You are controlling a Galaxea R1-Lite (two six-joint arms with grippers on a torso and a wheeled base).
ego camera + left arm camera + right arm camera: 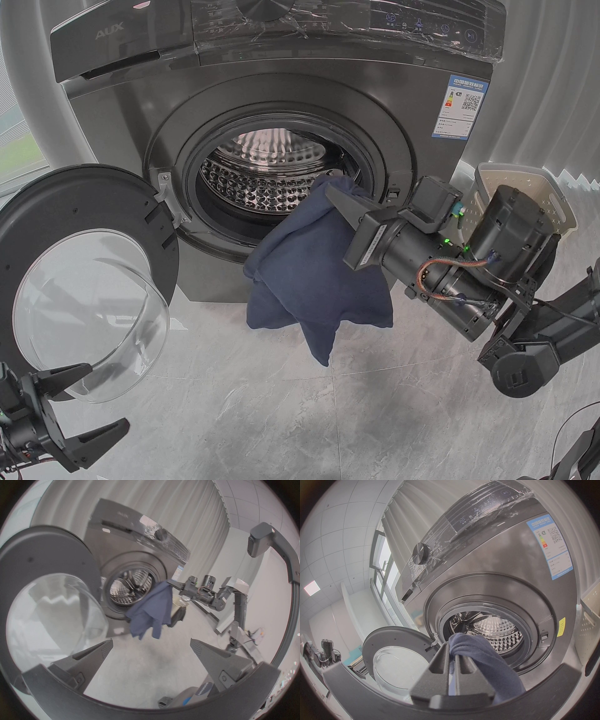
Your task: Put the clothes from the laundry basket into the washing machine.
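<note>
- Right end effector (pixel 329 187) is clamped shut on the top edge of a dark blue garment (pixel 312 269), right at the lower right part of the washing machine (pixel 300 87) opening.
- In the right wrist view, its two fingers (pixel 442 664) are pressed together, and the cloth bunches over their tips just before the drum mouth.
- Most of the garment hangs outside the drum (pixel 269 165), draped down over the door ring and the machine's front panel.
- The drum's perforated steel wall shows behind the cloth.
- The round door (pixel 81 206) is swung fully open to the left, and its clear glass bowl faces outward.
- Left end effector (pixel 106 398) is low beside the open door, over the grey tiled floor (pixel 250 406), with its fingers spread wide and nothing between them.
- A cream perforated laundry basket (pixel 553 190) stands to the right of the machine, behind the right arm, which hides its contents.
</note>
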